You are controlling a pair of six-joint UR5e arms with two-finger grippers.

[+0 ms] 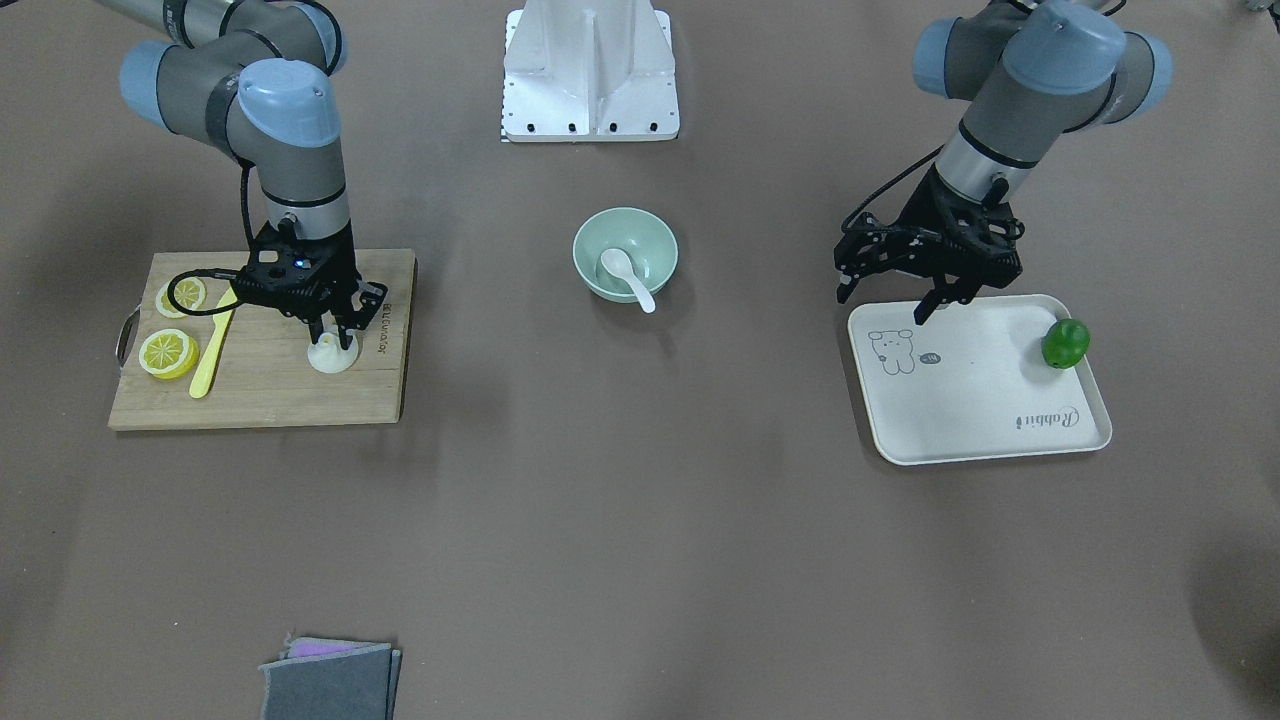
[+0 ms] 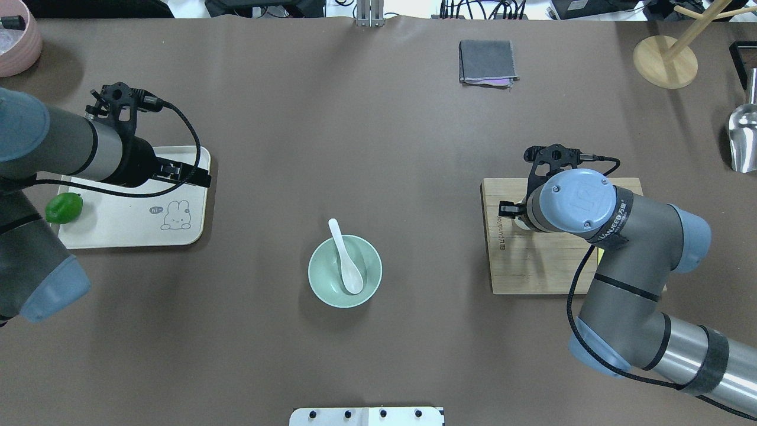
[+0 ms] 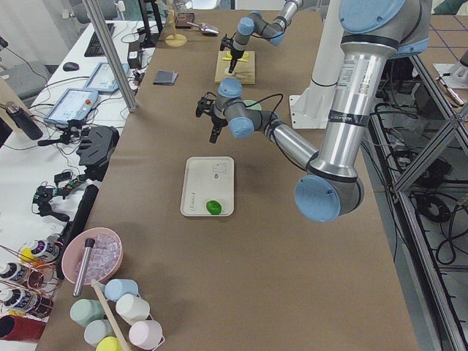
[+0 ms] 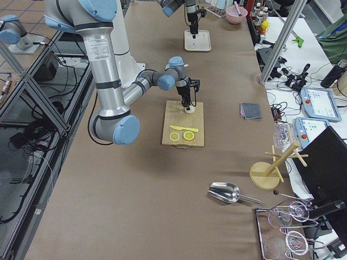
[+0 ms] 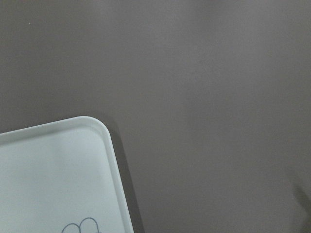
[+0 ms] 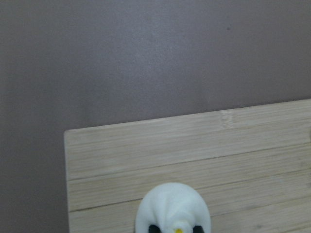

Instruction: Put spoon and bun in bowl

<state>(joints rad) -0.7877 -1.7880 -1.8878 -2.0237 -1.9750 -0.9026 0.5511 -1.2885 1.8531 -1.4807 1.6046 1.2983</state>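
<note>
The white spoon (image 1: 625,272) lies in the mint-green bowl (image 1: 582,250) at the table's middle, its handle over the rim; both show in the overhead view, spoon (image 2: 346,260) and bowl (image 2: 316,267). The white bun (image 1: 333,358) sits on the wooden cutting board (image 1: 280,390). My right gripper (image 1: 335,336) stands straight above it, fingers narrowed onto the bun's pleated top; the right wrist view shows the bun (image 6: 172,206) at its bottom edge with dark fingertips against it. My left gripper (image 1: 885,300) is open and empty over the corner of the cream tray (image 1: 970,400).
Two lemon slices (image 1: 168,353) and a yellow plastic knife (image 1: 212,355) lie on the board beside the bun. A green lime (image 1: 1065,343) sits on the tray. A grey folded cloth (image 1: 330,680) lies at the far side. A wooden stand (image 2: 665,61) and a metal scoop (image 2: 744,142) are at the right end.
</note>
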